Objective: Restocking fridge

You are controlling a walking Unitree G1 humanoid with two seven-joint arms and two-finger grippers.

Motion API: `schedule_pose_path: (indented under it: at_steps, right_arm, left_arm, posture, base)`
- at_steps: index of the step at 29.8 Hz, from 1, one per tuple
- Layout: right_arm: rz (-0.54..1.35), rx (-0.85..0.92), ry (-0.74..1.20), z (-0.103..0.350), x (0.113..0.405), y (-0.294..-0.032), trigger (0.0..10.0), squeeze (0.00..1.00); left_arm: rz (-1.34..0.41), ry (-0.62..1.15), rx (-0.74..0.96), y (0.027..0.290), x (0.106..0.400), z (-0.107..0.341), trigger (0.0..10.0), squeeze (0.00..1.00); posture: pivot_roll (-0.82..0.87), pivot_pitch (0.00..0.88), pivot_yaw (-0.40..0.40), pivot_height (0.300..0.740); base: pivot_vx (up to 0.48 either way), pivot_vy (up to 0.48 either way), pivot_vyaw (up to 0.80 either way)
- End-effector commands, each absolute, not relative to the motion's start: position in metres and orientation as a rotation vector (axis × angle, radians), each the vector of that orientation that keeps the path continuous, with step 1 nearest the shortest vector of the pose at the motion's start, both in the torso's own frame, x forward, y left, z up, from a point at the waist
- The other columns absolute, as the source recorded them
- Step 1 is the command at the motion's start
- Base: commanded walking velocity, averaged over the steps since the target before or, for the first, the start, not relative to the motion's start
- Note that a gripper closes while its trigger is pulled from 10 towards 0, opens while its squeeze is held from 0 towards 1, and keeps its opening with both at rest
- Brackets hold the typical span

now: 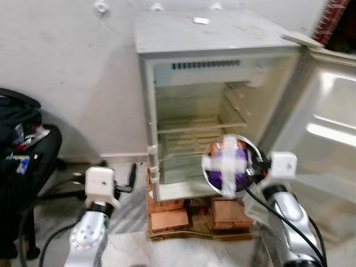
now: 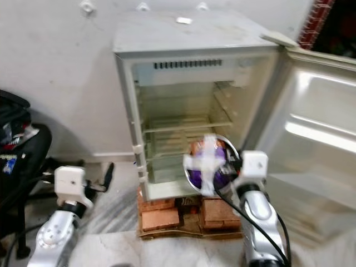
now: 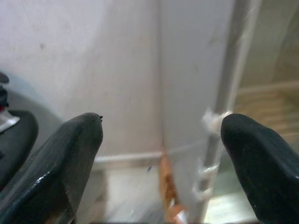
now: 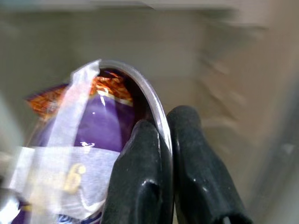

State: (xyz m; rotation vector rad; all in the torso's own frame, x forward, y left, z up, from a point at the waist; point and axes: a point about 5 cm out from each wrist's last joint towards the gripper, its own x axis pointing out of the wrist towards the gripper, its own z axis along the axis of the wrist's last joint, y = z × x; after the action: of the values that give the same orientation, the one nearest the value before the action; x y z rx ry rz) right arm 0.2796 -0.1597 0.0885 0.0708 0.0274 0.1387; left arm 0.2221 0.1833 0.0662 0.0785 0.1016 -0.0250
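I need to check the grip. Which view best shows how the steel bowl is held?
The right wrist view: the right tool pinches the steel bowl by its rim, purple packet taped inside. Both eye views show it blurred before the fridge.

Fridge (image 1: 167,33): pale grey-white shell, cream interior, dark vent slots along the top of the cavity. Fridge door (image 1: 328,128), at 3 o'clock: off-white lining. Bowl (image 4: 156,112): silver metal rim; packet (image 4: 93,126) inside it purple with an orange patterned band, crossed by whitish translucent tape strips. Right claw (image 4: 166,154): glossy black fingers. Left claw (image 3: 161,154): matt black fingers. Bricks (image 1: 169,218) under the fridge, at 6 o'clock: reddish-brown. Wall (image 1: 67,61): off-white, smudged. Chair (image 1: 22,150), at 9 o'clock: black.
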Motion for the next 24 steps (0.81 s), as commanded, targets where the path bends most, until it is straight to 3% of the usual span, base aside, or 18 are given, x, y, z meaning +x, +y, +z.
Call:
schedule_pose_path:
  at_steps: [1,5,15,24]
  right_arm:
    - [0.094,0.048,0.037,0.087,0.275,-0.178,10.0,0.00]
    - [0.095,0.046,0.036,0.086,0.272,-0.180,10.0,0.00]
    - [0.094,0.045,0.080,0.076,0.250,-0.183,10.0,0.00]
    - [0.111,0.046,0.056,0.083,0.259,-0.181,10.0,0.00]
  left_arm:
    - [-0.049,0.074,0.058,0.171,0.225,0.072,10.0,0.00]
    - [-0.026,0.080,0.058,0.173,0.222,0.072,10.0,0.00]
    - [-0.024,0.127,0.045,0.173,0.198,0.066,10.0,0.00]
    - [-0.039,0.127,0.042,0.170,0.199,0.068,10.0,0.00]
  posture:
    - [0.05,0.004,-0.027,0.740]
    - [0.05,0.005,-0.027,0.740]
    - [0.06,0.013,-0.025,0.740]
    - [0.06,0.005,-0.025,0.740]
  base:
    - [0.428,0.000,0.00]
    - [0.352,0.000,0.00]
    - [0.000,0.000,0.00]
    - [0.110,0.000,0.58]
